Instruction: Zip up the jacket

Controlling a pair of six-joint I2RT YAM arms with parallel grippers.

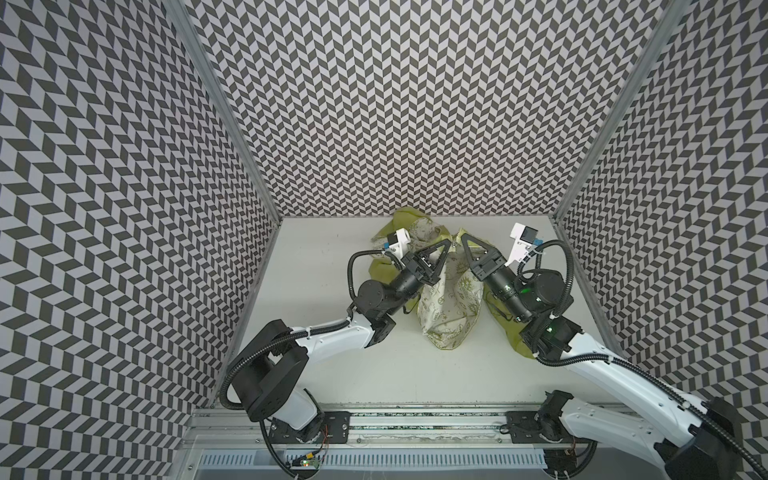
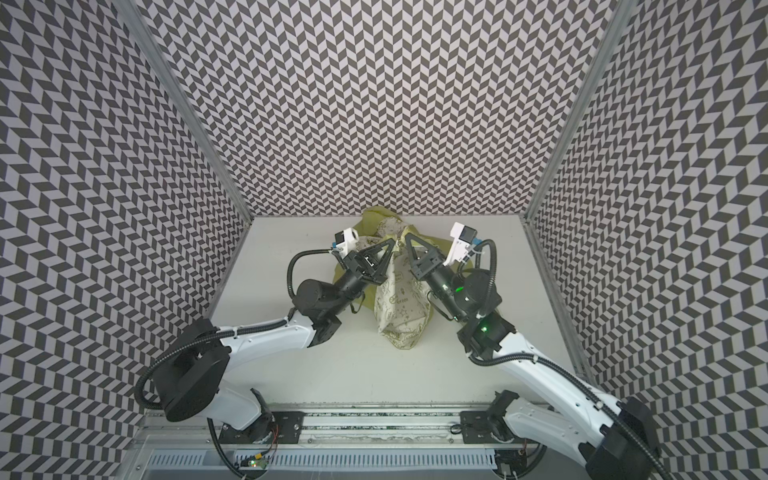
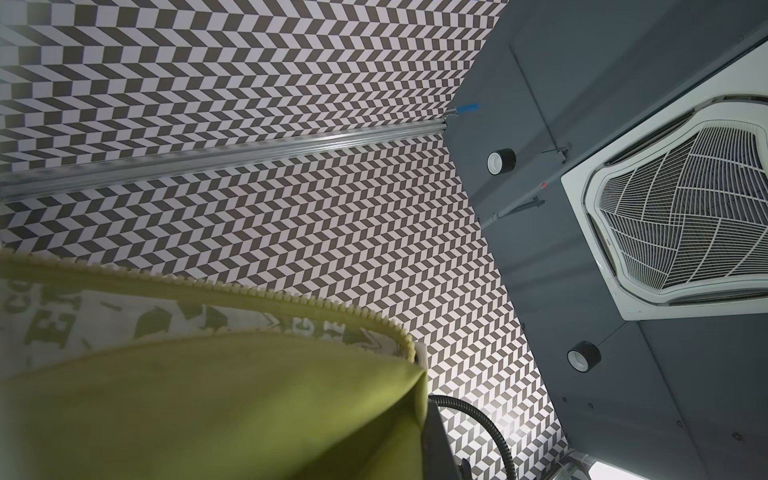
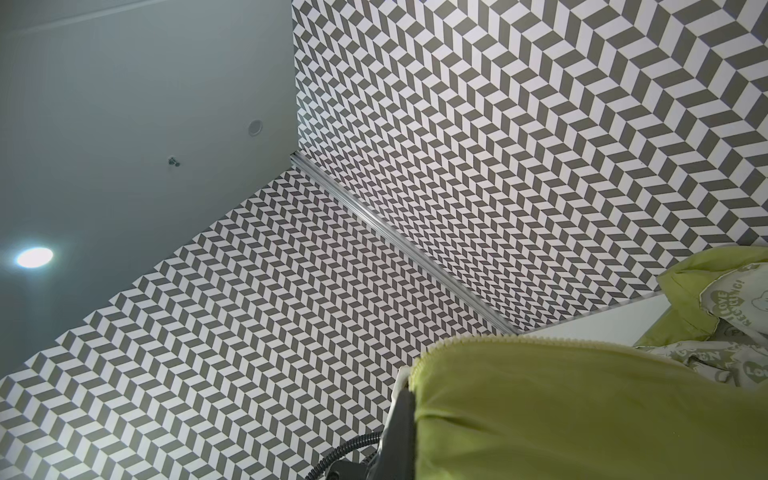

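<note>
Green jacket [image 3: 208, 415] shell fabric sits right against both wrist lenses. Left gripper [image 1: 448, 242] and right gripper [image 1: 463, 237] are each pinched closed on one front zipper edge, lifted, with the tips near each other but apart. Bulk of the jacket lies on the table [image 1: 332, 374] at back centre, touching the back wall [image 1: 415, 124], between the arms, cream lining [image 1: 444, 307] facing up.

Risks, my read:
- Halves aren't joined. If the tips don't meet squarely, the end of one edge misses the slider. Can't find the slider in any view.
- Thin fabric in a small pinch could slip out if the arms pull apart.
- Loose lining beside the teeth could get caught.
- Bulk on the table may drag and twist the edges.

Views:
- Left wrist shows unmeshed zipper teeth [image 3: 291, 297] with printed lining behind.
- Right wrist shows the mating tooth row [image 4: 519, 338] plus the bunched hood [image 4: 690, 286] at the wall.
- Each wrist view shows part of the opposite gripper.
- Both top views give tip spacing and jacket layout, but the teeth are too small to read.
</note>
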